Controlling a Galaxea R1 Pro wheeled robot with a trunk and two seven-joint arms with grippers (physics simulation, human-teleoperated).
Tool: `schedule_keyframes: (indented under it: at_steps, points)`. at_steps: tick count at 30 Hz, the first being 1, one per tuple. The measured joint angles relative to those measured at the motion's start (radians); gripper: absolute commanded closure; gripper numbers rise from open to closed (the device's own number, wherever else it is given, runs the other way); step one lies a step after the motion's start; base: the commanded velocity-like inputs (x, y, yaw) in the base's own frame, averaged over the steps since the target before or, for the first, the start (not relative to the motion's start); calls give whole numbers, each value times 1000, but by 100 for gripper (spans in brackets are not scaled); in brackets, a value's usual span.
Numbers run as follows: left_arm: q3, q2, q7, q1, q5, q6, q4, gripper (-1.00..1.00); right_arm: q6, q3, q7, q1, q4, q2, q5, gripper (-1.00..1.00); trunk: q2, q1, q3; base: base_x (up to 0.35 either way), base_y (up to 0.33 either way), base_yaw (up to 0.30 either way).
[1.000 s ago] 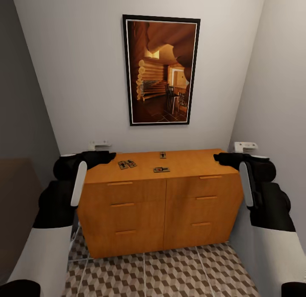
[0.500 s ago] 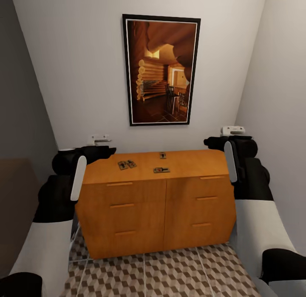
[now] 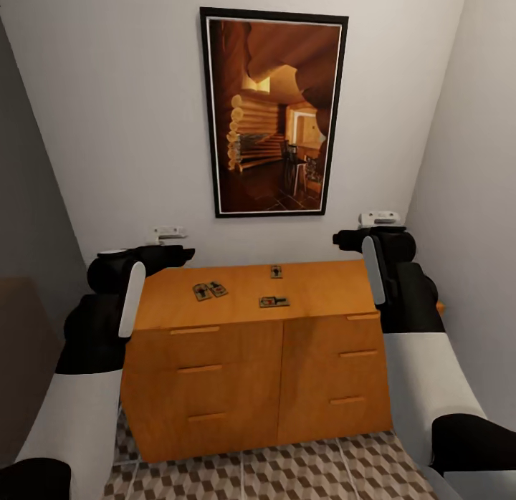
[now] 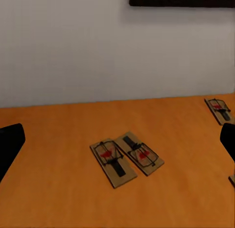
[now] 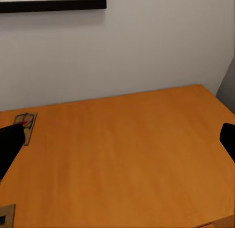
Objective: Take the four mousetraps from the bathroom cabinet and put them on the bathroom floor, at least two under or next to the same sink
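Note:
The orange-brown cabinet [image 3: 236, 357] stands against the back wall, and all four mousetraps lie on its flat top. Two lie side by side at the left [image 3: 202, 291] [image 3: 218, 289], one near the back [image 3: 276, 271] and one near the front edge [image 3: 274, 301]. My left gripper [image 3: 185, 255] hovers open at the top's left end; in the left wrist view the pair [image 4: 113, 163] [image 4: 139, 153] lies between and ahead of its fingers. My right gripper [image 3: 342, 239] hangs open above the top's right end, with the back trap [image 5: 24, 124] beside one finger. The sink is out of view.
A large framed picture [image 3: 274, 113] hangs on the wall above the cabinet. Grey walls close in on both sides. The cube-patterned bathroom floor [image 3: 287, 471] shows in front of the cabinet. My arms flank the cabinet's two ends.
My right arm has risen from beside the cabinet's right end and swung inward over the top. The left arm has barely moved. The camera has come closer.

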State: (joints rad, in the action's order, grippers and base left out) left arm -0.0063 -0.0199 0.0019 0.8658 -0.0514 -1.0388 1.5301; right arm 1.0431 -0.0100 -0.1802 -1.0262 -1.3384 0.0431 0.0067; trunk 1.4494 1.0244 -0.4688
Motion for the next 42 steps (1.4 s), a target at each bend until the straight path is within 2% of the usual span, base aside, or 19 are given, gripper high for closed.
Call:
schedule_keyframes:
  at_steps: [15,23,36,39,42]
  points:
    - [4,0,0,0,1,0,-3,-100,0,7,4,-1,1,-1,-2,-100,0,0,0,317,0,0]
    - [11,0,0,0,-1,-1,-6,-100,0,10,5,-1,14,-2,-6,-100,0,0,0,133,0,0]
    - [9,2,0,0,-7,-1,-45,-100,0,8,5,-1,155,3,-3,-100,0,1,0,16,0,0]
    - [10,2,0,0,-7,-1,-59,-100,0,8,4,-1,174,10,-3,-100,0,1,0,2,0,0]
    - [11,2,1,0,-7,-1,-84,-100,0,9,3,-1,200,30,-5,-100,0,1,0,1,0,0]
